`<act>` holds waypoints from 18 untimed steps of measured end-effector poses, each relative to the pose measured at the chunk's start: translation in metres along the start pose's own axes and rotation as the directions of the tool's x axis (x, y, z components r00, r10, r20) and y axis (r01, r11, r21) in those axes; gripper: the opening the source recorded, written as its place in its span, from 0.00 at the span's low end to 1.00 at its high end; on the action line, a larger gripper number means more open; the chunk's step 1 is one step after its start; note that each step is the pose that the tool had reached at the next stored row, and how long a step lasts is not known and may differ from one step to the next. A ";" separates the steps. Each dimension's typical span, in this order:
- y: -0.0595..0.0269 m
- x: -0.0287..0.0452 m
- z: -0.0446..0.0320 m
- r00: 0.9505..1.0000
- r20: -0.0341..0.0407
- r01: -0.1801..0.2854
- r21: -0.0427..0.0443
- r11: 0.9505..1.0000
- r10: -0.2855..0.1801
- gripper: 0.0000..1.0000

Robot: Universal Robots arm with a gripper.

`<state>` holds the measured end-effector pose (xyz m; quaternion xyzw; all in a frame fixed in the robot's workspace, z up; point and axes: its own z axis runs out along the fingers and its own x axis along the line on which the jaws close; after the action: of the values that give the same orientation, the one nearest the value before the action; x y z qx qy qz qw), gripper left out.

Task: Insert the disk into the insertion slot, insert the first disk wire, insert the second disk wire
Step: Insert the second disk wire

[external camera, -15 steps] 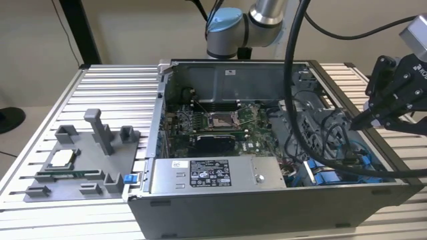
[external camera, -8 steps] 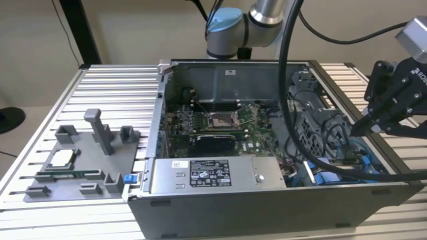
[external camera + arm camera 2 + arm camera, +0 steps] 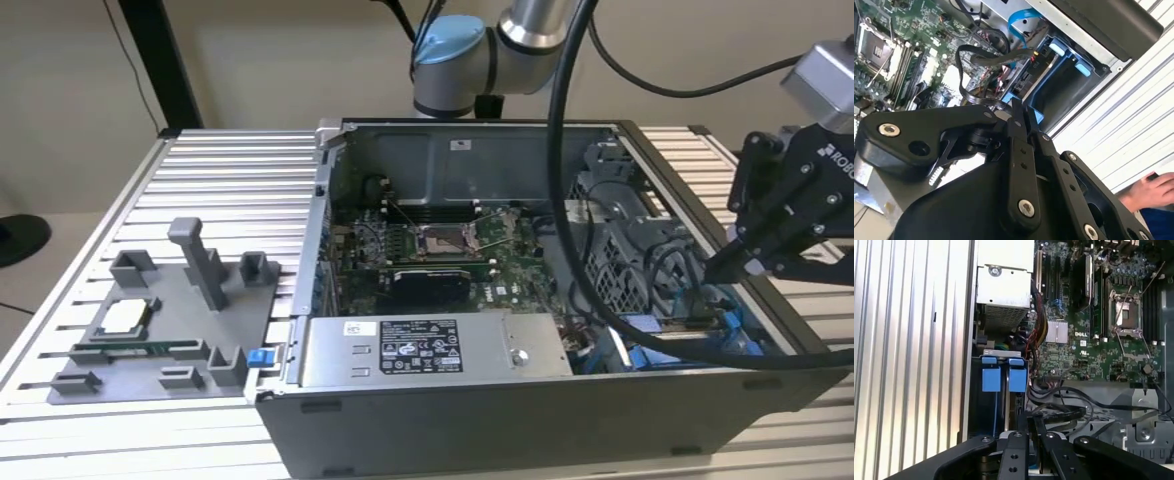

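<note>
The aluminium counter carries an open computer case. The insertion slot is in the case's corner, beside the power-supply box. The disk seems already seated there, with its blue carrier tabs showing. The hand hangs just above this corner with its fingers closed together. A black wire runs up to the tips, but I cannot tell if it is pinched. I judge the first wire step is in hand. It calls for exact alignment with the disk's connector.

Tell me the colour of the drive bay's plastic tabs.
Bright blue; the tabs show best in the first wrist view.
</note>
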<state>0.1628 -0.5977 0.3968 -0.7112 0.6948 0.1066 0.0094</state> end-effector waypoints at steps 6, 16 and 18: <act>0.0001 0.0000 0.0002 1.000 -0.002 0.001 0.002 1.000 -0.001 0.00; -0.0003 0.0004 0.0022 1.000 -0.007 0.001 0.005 1.000 -0.001 0.00; -0.0003 0.0008 0.0045 1.000 -0.010 0.001 0.011 1.000 -0.001 0.00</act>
<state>0.1625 -0.5977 0.3923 -0.7121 0.6950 0.0991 0.0097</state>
